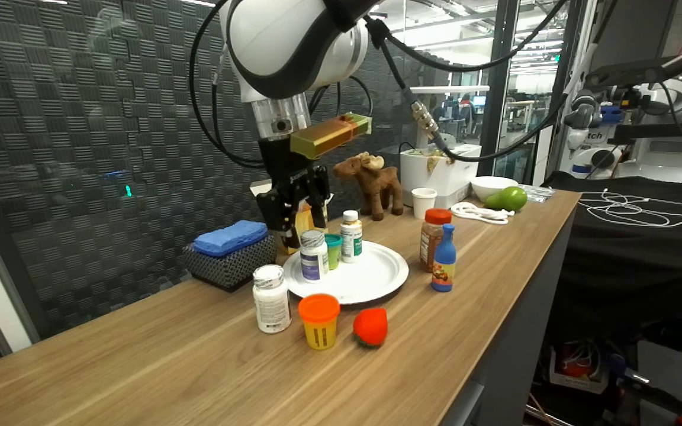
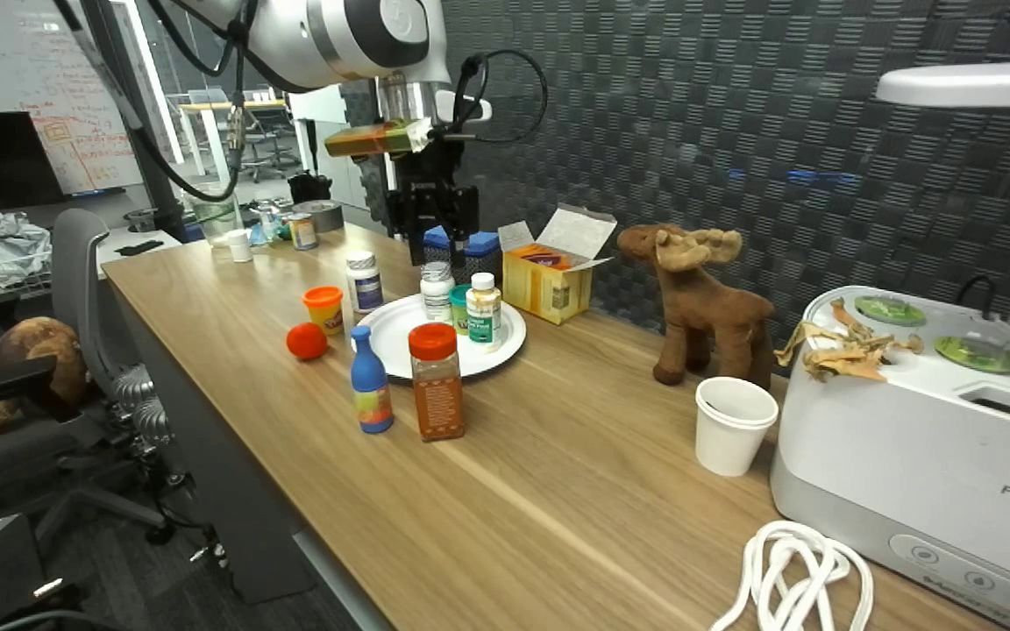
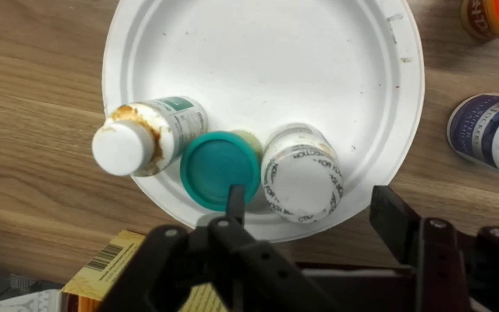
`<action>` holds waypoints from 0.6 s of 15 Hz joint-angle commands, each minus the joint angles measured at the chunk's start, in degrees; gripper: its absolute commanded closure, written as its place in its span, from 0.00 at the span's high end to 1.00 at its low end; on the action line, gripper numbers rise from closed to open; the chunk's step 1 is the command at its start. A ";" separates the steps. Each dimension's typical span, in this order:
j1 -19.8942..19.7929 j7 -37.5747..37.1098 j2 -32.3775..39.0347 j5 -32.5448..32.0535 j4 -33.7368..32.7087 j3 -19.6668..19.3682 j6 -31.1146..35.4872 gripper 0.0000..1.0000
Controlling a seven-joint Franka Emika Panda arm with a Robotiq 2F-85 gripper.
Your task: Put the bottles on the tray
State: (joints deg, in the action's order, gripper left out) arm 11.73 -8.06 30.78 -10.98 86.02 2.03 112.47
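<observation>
Gripper [image 3: 308, 201] hangs over one edge of the tray [image 3: 258, 56], its fingers [image 3: 235, 203] parted wide. In the wrist view the printed-cap bottle [image 3: 301, 177] shows in the gap between the fingertips, visibly apart from both; how far below them it stands, cannot tell. One fingertip overlaps the lid of the teal-lidded tub [image 3: 217, 167]; contact unclear. Opposite fingertip shows outside the tray rim, over the wood counter [image 3: 41, 182]. In both exterior views the fingertips sit close to the printed cap.

On the tray: three containers, upright, bunched toward the gripper side. Teal-lidded tub in the middle, printed-cap bottle and green-labelled bottle [image 1: 351, 241] flanking it.

Off the tray, upright on the counter: blue-labelled white bottle [image 2: 366, 287], just beside the rim; orange-lidded tub [image 1: 320, 325], near it; red-lidded jar [image 2: 437, 386] and blue bottle [image 2: 371, 383], close together on another side of the tray.

Red rounded object [image 1: 370, 326] lies near the orange-lidded tub. Yellow carton [image 2: 549, 289], flaps raised, stands near the tray; plush moose [image 2: 707, 307] farther along the counter.
</observation>
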 commanded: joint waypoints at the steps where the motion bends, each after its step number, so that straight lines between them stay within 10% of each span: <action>1: 1.81 -1.91 -3.48 -2.42 0.45 -0.01 -0.39 1.00; 9: 3.14 -0.49 -6.02 0.31 1.01 4.03 0.00 1.00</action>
State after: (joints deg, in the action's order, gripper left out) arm 14.59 -9.27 25.91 -11.98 85.97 4.81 112.50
